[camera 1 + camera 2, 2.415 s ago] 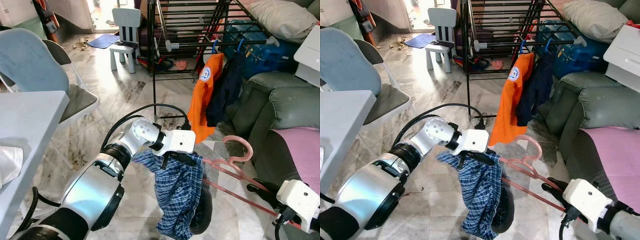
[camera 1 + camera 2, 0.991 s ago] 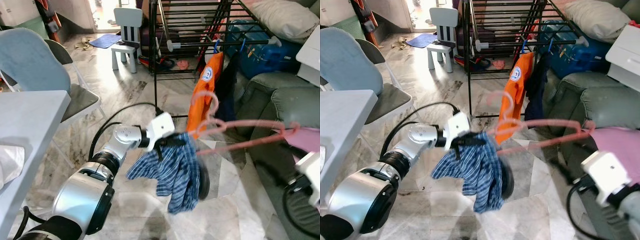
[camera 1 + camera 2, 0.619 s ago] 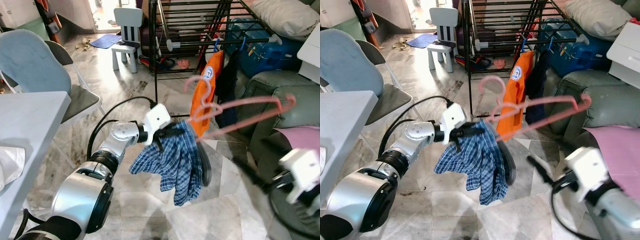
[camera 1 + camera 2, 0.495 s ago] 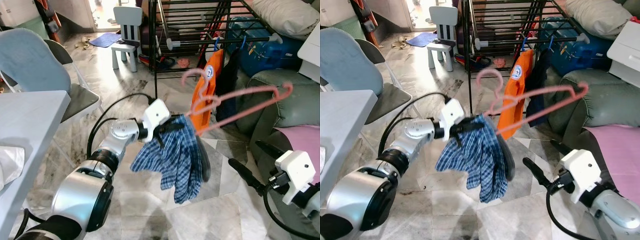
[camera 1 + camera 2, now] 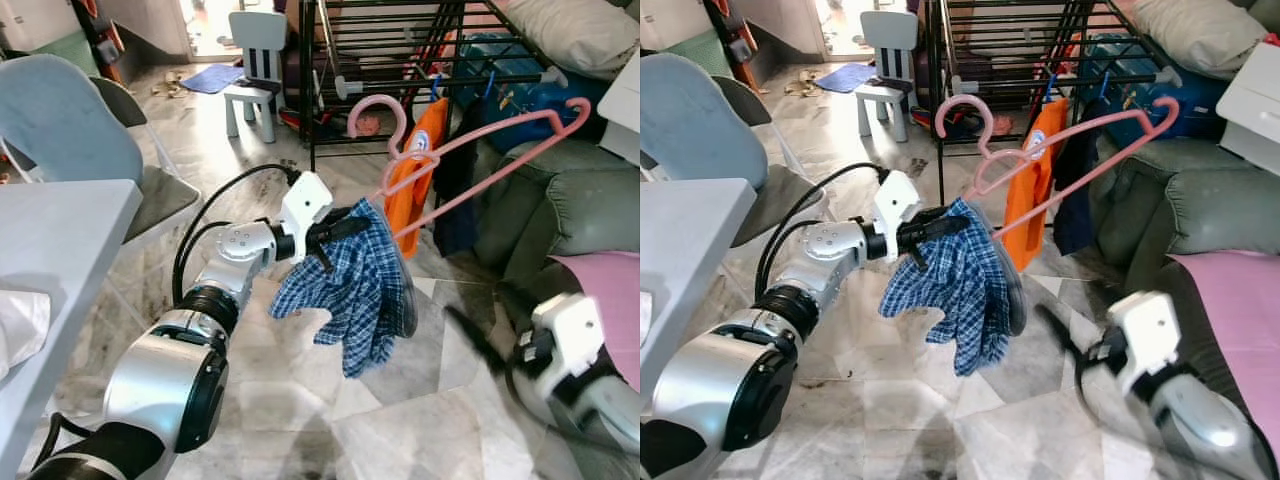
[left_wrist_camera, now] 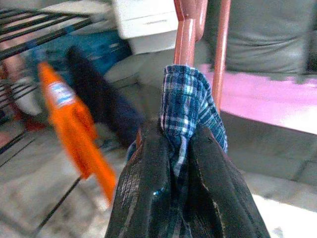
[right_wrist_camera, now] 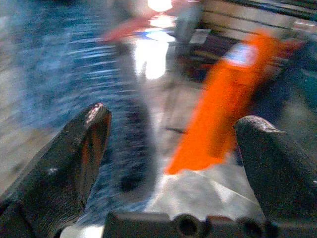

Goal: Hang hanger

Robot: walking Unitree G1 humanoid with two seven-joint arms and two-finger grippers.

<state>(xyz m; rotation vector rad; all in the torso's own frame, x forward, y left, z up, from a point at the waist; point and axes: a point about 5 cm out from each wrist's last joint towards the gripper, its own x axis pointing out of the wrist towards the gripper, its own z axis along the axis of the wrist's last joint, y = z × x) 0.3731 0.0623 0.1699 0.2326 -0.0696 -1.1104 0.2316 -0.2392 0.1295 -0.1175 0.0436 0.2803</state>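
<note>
A pink plastic hanger carries a blue plaid garment that droops from its lower end. My left gripper is shut on the garment's top, where the hanger comes up out of the cloth. The hanger tilts up to the right, and its hook is in the air in front of the black drying rack, not touching a bar. Down at the right, blurred, my right gripper is apart from the hanger. Its fingers stand wide open with nothing between them.
An orange shirt and a dark garment hang on the rack's near bar. A grey sofa with a pink cover is at the right. A white table, a folding chair and a small white chair are at the left.
My right gripper let go of the hanger and moved a little up and to the left. My left arm lifted the hanger and garment up toward the rack.
</note>
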